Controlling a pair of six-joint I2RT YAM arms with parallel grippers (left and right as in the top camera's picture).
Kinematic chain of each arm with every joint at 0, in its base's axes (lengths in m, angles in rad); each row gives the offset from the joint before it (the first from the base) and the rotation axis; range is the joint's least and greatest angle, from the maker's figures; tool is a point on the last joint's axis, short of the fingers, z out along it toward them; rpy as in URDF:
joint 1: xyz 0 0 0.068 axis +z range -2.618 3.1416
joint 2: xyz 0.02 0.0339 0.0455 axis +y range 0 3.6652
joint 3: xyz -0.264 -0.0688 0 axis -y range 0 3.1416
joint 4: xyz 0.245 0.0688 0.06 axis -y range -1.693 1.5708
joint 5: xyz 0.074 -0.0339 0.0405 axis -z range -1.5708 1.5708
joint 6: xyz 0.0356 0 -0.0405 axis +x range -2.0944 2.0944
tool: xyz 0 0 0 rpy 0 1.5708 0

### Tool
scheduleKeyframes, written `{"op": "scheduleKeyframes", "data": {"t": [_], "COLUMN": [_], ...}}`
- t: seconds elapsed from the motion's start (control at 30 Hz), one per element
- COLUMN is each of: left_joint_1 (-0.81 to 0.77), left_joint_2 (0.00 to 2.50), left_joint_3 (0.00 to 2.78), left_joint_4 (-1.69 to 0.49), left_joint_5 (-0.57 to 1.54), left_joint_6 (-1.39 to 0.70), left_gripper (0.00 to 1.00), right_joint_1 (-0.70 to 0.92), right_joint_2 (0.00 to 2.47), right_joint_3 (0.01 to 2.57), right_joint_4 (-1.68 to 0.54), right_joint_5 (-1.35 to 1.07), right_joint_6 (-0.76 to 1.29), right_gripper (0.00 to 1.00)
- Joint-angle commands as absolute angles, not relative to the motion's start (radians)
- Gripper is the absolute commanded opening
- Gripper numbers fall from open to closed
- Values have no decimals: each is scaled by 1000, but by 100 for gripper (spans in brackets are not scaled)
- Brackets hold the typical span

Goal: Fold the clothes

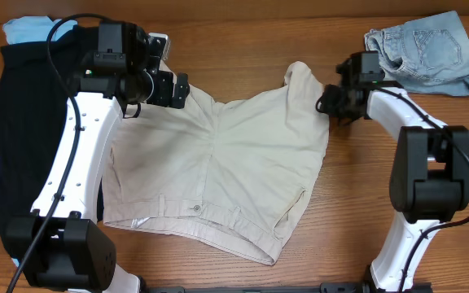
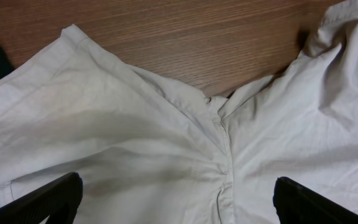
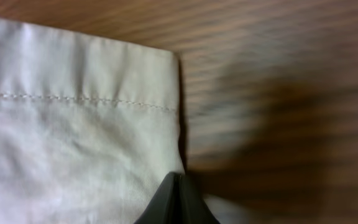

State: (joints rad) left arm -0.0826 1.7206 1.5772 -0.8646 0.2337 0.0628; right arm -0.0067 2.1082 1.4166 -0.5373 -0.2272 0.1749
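Black garment (image 1: 15,122) lies left, denim (image 1: 426,49) far right. Left gripper (image 2: 176,183) gapes empty over shorts (image 1: 218,163) — right gripper (image 3: 176,180) pinches their hem; table (image 1: 243,41) wood beyond.

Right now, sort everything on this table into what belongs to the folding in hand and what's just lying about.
In hand: beige shorts, left end effector, right end effector.
Lying about, untouched: black garment, light-blue cloth, denim shorts.
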Motion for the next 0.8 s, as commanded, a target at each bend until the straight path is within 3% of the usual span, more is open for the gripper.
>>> {"op": "scheduleKeyframes", "data": {"t": [0.0, 0.2, 0.43, 0.53, 0.57, 0.7, 0.77], "left_joint_1": [-79, -79, -79, -79, -79, -79, -79], "left_joint_2": [1730, 1730, 1730, 1730, 1730, 1730, 1730], "left_joint_3": [1583, 1583, 1583, 1583, 1583, 1583, 1583], "left_joint_4": [-863, -863, -863, -863, -863, -863, -864], "left_joint_5": [228, 229, 229, 229, 229, 229, 229], "left_joint_6": [83, 83, 83, 83, 83, 83, 83], "left_gripper": [100, 100, 100, 100, 100, 100, 100], "right_joint_1": [-47, -94, -120, -121, -122, -126, -126], "right_joint_2": [2019, 1871, 1885, 1905, 1913, 1926, 1922], "right_joint_3": [1473, 1504, 1446, 1403, 1396, 1394, 1407], "right_joint_4": [-585, -772, -925, -927, -934, -953, -955], "right_joint_5": [-214, -198, -68, -60, -60, -70, -111], "right_joint_6": [186, 187, 187, 187, 187, 214, 213], "right_gripper": [4, 4, 7, 39, 45, 62, 65]}}
